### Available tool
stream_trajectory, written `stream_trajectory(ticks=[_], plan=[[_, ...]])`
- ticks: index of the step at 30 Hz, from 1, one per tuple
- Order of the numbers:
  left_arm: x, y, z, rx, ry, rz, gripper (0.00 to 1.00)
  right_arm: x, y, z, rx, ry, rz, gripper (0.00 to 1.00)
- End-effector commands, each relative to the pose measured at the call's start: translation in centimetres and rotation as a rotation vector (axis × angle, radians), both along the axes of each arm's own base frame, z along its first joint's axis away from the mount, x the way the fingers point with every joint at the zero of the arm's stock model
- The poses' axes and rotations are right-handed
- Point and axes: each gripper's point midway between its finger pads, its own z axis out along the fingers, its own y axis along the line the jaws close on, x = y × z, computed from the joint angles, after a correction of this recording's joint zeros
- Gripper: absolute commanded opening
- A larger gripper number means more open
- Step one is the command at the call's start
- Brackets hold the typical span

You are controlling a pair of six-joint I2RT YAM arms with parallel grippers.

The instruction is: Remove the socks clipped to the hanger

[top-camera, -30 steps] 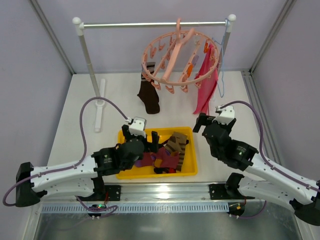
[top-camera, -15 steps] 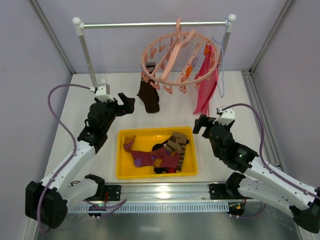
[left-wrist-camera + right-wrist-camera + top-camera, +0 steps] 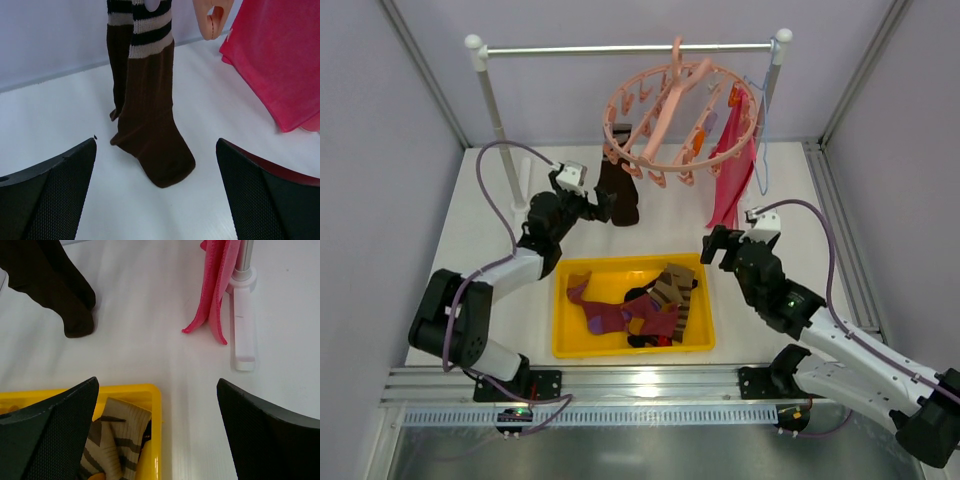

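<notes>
One round salmon-pink plastic ring hanger (image 3: 667, 108) up at 12 o'clock. Clipped at its 9 o'clock side: two long brown socks (image 3: 150, 110) with cream stripes. One pink-red cloth (image 3: 730, 170) at its 3 o'clock. Left gripper (image 3: 603, 205) wide open beside the brown socks, right gripper (image 3: 718, 246) wide open, both empty. One yellow plastic tray (image 3: 563, 345) at 6 o'clock, loose socks (image 3: 640, 310) inside, too tangled to count.

Top of the brown sock (image 3: 150, 125), past the left-wrist view's upper edge
</notes>
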Motion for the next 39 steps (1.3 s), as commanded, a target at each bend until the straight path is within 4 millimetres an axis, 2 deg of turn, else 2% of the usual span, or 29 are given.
stream_trajectory(ticks=[1, 2, 4, 5, 8, 9, 12, 13, 15, 16, 18, 19, 21, 22, 23, 24, 26, 28, 29, 31, 32, 33, 36, 37, 38, 39], plan=[[2.6, -0.3, 5.5, 0.027, -0.228, 0.011, 1.0, 0.9, 1.1, 0.7, 0.029, -0.032, 0.04, 1.0], [3.2, -0.7, 4.2, 0.035, -0.206, 0.003, 1.0, 1.1, 1.4, 0.6, 0.027, -0.03, 0.045, 1.0], [3.9, -1.2, 4.5, 0.024, -0.234, -0.007, 1.0, 1.3, 1.4, 0.4, 0.021, -0.026, 0.048, 1.0], [4.4, -1.5, 3.5, 0.029, -0.219, -0.015, 1.0, 1.5, 1.4, 0.6, 0.024, -0.032, 0.049, 1.0], [5.6, -1.8, 3.1, 0.037, -0.22, -0.01, 1.0, 1.7, 1.4, 0.1, 0.009, -0.02, 0.051, 1.0], [5.9, -2.3, 2.0, 0.042, -0.203, -0.03, 1.0, 1.8, 1.4, -0.3, 0.001, -0.009, 0.05, 1.0], [6.9, -3.1, 1.3, 0.039, -0.194, -0.057, 0.95, 2.6, 1.3, -0.3, 0.006, -0.018, 0.039, 1.0], [7.1, -3.2, 1.3, 0.03, -0.204, -0.053, 0.84, 2.7, 1.3, -0.4, 0.002, -0.013, 0.038, 1.0], [7.4, -3.4, 0.9, 0.01, -0.201, -0.055, 0.7, 2.9, 1.1, -0.8, -0.003, -0.005, 0.03, 1.0], [7.3, -3.7, 1.2, -0.002, -0.215, -0.068, 0.58, 3.0, 1.1, -1.0, -0.009, 0.001, 0.029, 1.0], [7.3, -4.1, 1.3, -0.011, -0.212, -0.089, 0.46, 3.1, 0.9, -1.3, -0.013, 0.007, 0.024, 1.0], [7.2, -4.3, 1.2, -0.012, -0.208, -0.106, 0.36, 3.2, 0.9, -1.5, -0.016, 0.012, 0.024, 1.0], [6.9, -4.4, 1.1, -0.015, -0.198, -0.116, 0.26, 3.3, 0.9, -1.5, -0.018, 0.013, 0.023, 1.0], [6.7, -4.6, 1.6, -0.026, -0.202, -0.122, 0.15, 3.3, 1.0, -1.5, -0.016, 0.014, 0.025, 1.0], [6.5, -4.6, 1.8, -0.029, -0.205, -0.125, 0.12, 3.3, 1.1, -1.4, -0.012, 0.011, 0.03, 1.0], [6.1, -4.5, 1.5, -0.03, -0.198, -0.127, 0.04, 3.3, 1.0, -1.5, -0.011, 0.013, 0.028, 1.0], [5.4, -4.5, 2.6, -0.043, -0.212, -0.129, 0.0, 3.2, 1.1, -1.5, -0.008, 0.014, 0.035, 1.0], [4.3, -4.8, 2.5, -0.05, -0.202, -0.137, 0.0, 3.1, 1.0, -1.5, -0.004, 0.016, 0.034, 1.0], [3.7, -4.6, 3.7, -0.06, -0.222, -0.126, 0.0, 3.0, 1.0, -1.3, -0.004, 0.013, 0.035, 1.0], [2.1, -4.9, 3.3, -0.059, -0.21, -0.126, 0.0, 2.8, 0.8, -1.3, -0.004, 0.017, 0.033, 1.0], [1.2, -4.7, 5.0, -0.075, -0.241, -0.113, 0.0, 2.7, 0.7, -1.3, -0.002, 0.016, 0.031, 1.0], [0.4, -4.7, 4.2, -0.072, -0.221, -0.11, 0.0, 2.6, 0.5, -1.0, 0.005, 0.006, 0.027, 1.0], [-2.6, -5.2, 5.9, -0.094, -0.243, -0.125, 0.0, 2.0, 0.0, -0.8, 0.005, 0.007, 0.02, 1.0], [-3.9, -6.3, 5.7, -0.088, -0.228, -0.149, 0.0, 1.7, -0.2, -0.7, 0.005, 0.007, 0.02, 1.0], [-5.3, -6.3, 6.6, -0.076, -0.257, -0.156, 0.0, 1.6, -0.3, -0.7, 0.006, 0.005, 0.018, 1.0], [-5.9, -6.3, 6.8, -0.064, -0.257, -0.139, 0.0, 1.4, -0.5, -0.7, 0.006, 0.006, 0.015, 1.0]])
